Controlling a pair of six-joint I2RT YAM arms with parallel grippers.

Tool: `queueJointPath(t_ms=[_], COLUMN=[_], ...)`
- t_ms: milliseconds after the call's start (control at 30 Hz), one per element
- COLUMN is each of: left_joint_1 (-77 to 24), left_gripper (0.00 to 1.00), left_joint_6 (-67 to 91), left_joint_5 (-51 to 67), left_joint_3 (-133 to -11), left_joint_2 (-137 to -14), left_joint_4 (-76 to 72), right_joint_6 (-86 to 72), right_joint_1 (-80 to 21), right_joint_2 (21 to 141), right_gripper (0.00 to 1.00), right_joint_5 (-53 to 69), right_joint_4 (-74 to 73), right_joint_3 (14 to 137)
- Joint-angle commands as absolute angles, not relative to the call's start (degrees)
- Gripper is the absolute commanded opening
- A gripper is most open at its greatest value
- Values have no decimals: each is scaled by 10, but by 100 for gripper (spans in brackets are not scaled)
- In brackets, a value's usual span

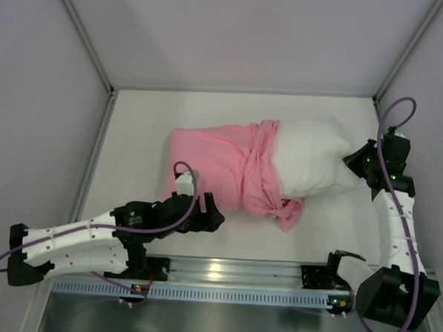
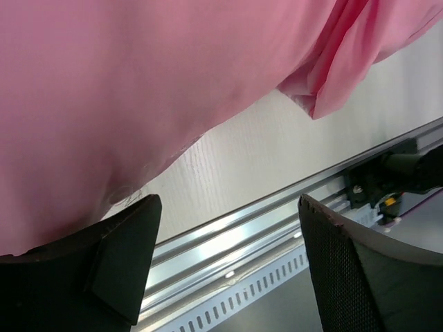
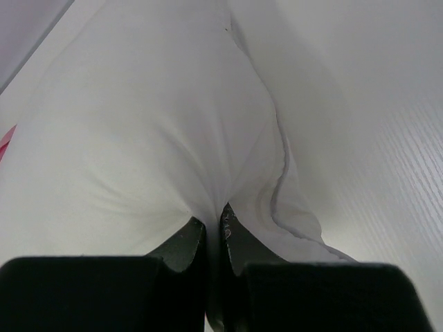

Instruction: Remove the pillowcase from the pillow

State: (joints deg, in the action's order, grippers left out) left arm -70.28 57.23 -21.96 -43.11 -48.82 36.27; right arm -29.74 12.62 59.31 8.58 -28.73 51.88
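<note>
Left arm [image 1: 76, 244]: white shell segments, black joints behind the jaws.
Right arm [image 1: 398, 227]: same white shells; bulky black base [image 1: 393, 298] farthest from the jaws.
Cables: a purple cable [image 1: 195, 181] looped behind each wrist.
Left fingers [image 2: 346, 277]: matte black, broad, finely dotted inner face.
Right fingers [image 3: 180, 245]: black, tapering tips.
Lights: green dots [image 1: 367, 153] just behind the right jaws.

The pillow [image 1: 315, 160] is plain white all over. The pillowcase [image 1: 210, 165] is pink; from these views it looks to be one even pink, and a fine pattern I cannot make out. The worktop [image 1: 141, 132] is white with thin pale lines like wood grain. The left pincer [image 2: 225, 235] and the right pincer [image 3: 213, 232] are black. The arms [image 1: 69, 243] are white with black joints, their cables [image 1: 183, 162] purple. The rail [image 1: 231, 274] is silver-grey metal. The walls [image 1: 251, 34] are pale grey-lilac.
</note>
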Motion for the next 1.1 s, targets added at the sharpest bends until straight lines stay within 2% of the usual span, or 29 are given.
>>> queueJointPath(t_ms=[0,133,267,300,667,867,967,1067], left_joint_1=[-705,-705,-704,-704,-704,-704,-704,-704], left_gripper=[82,83,83,97,99,92,84,67], left_joint_6=[642,668,701,706,754,766,773,776], left_joint_5=[-271,-282,-344,-356,-377,-365,-359,-359], left_joint_3=[-412,-386,-417,-424,-483,-464,-449,-438], left_joint_2=[-398,-313,-269,-269,-427,-397,-361,-345], left_joint_4=[417,432,500,527,639,640,638,637], right_joint_6=[-289,-291,-296,-298,-304,-306,-308,-309], right_joint_1=[148,181,204,207,220,229,229,229], right_joint_2=[591,594,598,599,604,613,614,614], right_gripper=[0,0,0,0,0,0,0,0], right_joint_5=[74,90,115,123,152,163,168,173], right_joint_4=[-234,-235,-235,-234,-232,-230,-224,-223], right_joint_3=[555,559,556,555,565,568,564,563])
